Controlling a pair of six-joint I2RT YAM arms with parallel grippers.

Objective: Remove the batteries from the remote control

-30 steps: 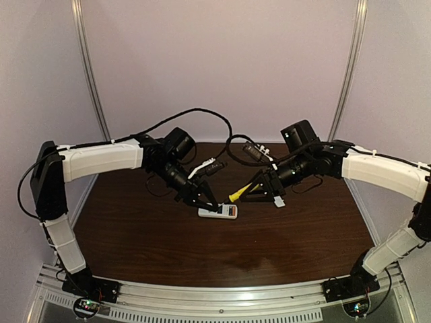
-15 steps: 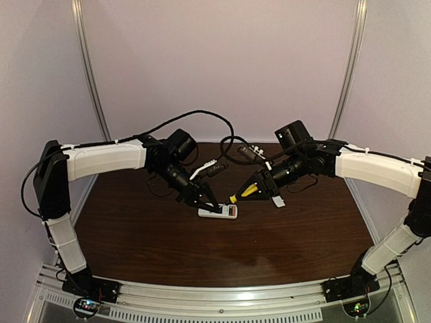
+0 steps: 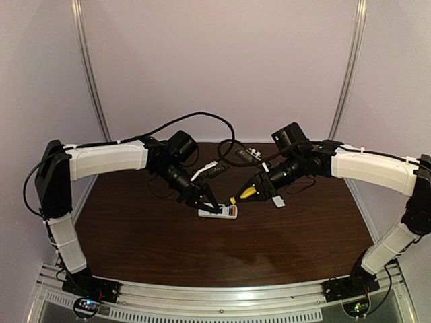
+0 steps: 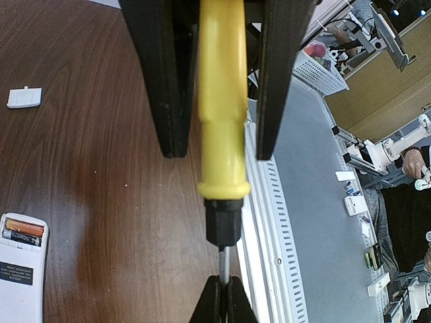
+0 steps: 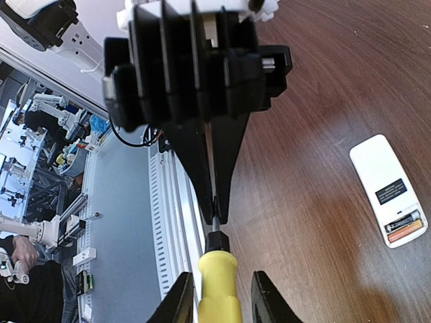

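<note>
The white remote control [image 3: 217,213] lies flat on the table with its battery bay open. It also shows in the left wrist view [image 4: 19,286] and the right wrist view [image 5: 382,176]. An orange-copper battery [image 4: 25,227] and a dark battery [image 4: 22,237] sit in the bay. My left gripper [image 4: 223,286] is shut on the metal shaft of a yellow-handled screwdriver [image 4: 222,134], just above the remote. My right gripper [image 5: 222,289] is open, with its fingers on either side of the yellow handle [image 5: 219,293] and small gaps showing.
The small white cover piece [image 4: 23,97] lies on the table beyond the remote, and shows under the right arm [image 3: 279,201]. The table's metal edge rail [image 4: 262,222] runs along the front. Both arms meet over the table's middle.
My right arm has moved left, closer to my left gripper, and the yellow handle now lies between its fingers. My left gripper has stayed above the remote.
</note>
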